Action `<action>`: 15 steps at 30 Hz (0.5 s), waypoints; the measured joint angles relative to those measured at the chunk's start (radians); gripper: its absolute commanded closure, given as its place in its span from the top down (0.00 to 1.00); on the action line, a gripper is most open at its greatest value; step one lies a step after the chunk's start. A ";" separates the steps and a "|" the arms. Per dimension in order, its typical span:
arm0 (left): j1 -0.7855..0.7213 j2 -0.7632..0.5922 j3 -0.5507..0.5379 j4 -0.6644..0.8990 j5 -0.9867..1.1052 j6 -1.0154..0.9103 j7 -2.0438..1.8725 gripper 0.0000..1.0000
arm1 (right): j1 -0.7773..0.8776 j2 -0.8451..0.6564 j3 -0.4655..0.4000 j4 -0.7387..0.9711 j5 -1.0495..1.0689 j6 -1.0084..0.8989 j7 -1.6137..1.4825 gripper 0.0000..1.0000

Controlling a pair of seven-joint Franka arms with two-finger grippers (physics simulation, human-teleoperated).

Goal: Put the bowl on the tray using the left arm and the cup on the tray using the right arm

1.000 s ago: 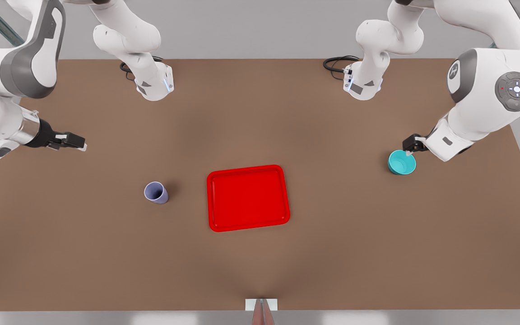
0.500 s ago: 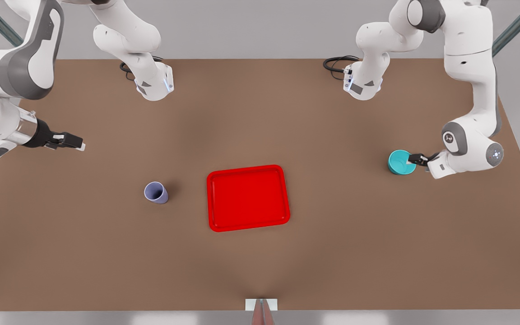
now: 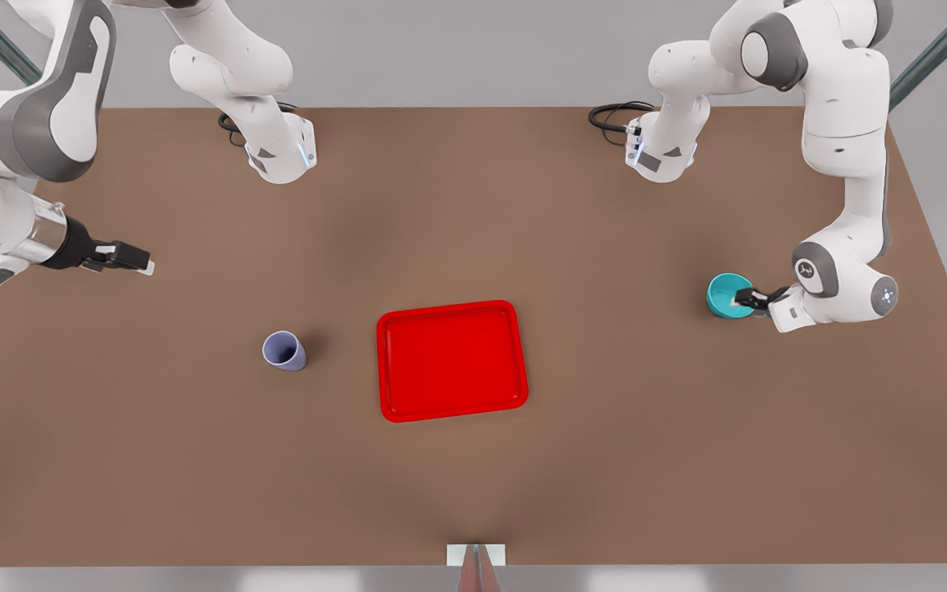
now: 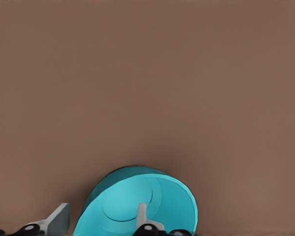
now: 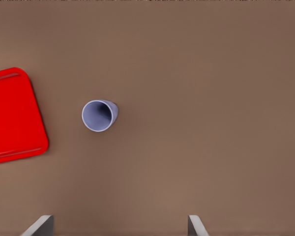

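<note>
1 finger (image 4: 142, 214) inside bowl (image 4: 119, 202) (upright)

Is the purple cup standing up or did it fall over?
Standing up. The cup rests on its base on the table, round mouth open upward, beside the tray; the right wrist view looks into it.

Plain brown worktop (image 3: 605, 460); bright red tray (image 3: 450, 360); turquoise bowl (image 3: 722, 293), lighter inside; lavender-grey cup (image 3: 284, 351); white arms with grey joint sections, each carrying a black tool, left tool (image 3: 744, 300), right tool (image 3: 138, 261).
</note>
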 measured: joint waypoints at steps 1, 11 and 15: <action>0.000 0.001 0.000 0.001 0.000 0.002 0.000 0.33 | 0.001 0.000 0.000 0.000 -0.001 -0.001 0.000 1.00; 0.000 0.034 -0.009 0.025 0.003 0.021 -0.006 0.33 | 0.002 0.000 0.000 0.000 0.000 -0.002 0.000 1.00; 0.000 0.035 -0.009 0.025 0.004 0.012 -0.008 0.33 | -0.002 -0.002 0.000 0.000 -0.001 -0.002 0.000 1.00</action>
